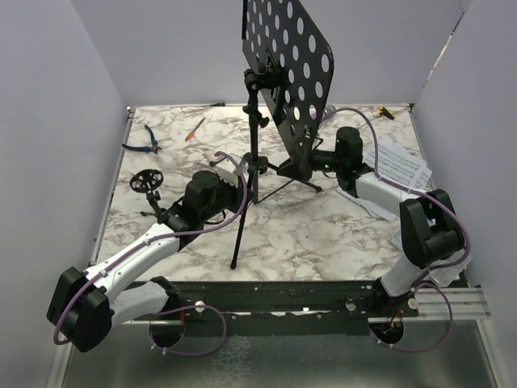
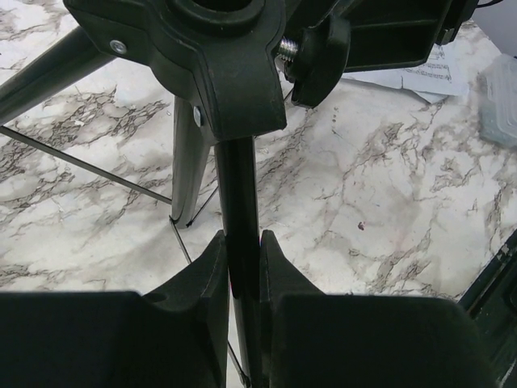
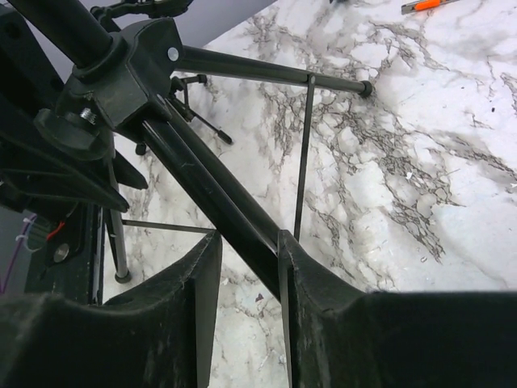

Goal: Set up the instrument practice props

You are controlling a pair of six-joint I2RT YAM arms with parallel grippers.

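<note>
The tall black music stand (image 1: 295, 56) stands mid-table, its perforated desk up at the back. My left gripper (image 1: 242, 179) is shut on one of its black tubes (image 2: 240, 186) just under the tripod hub (image 2: 218, 56). My right gripper (image 1: 311, 167) straddles another tripod leg (image 3: 218, 202). That leg rests against the right finger (image 3: 311, 283), with a gap to the left one. White sheet-music pages (image 1: 400, 166) lie at the right, also seen in the left wrist view (image 2: 428, 73). The small black mic stand (image 1: 147, 182) stands at the left. The purple microphone is partly hidden behind the music stand's desk.
Blue-handled pliers (image 1: 144, 141) and an orange pen (image 1: 195, 129) lie at the back left. A small yellow item (image 1: 388, 111) lies at the back right. A clear plastic box (image 2: 501, 105) sits near the pages. Thin brace rods (image 3: 303, 153) link the stand's legs.
</note>
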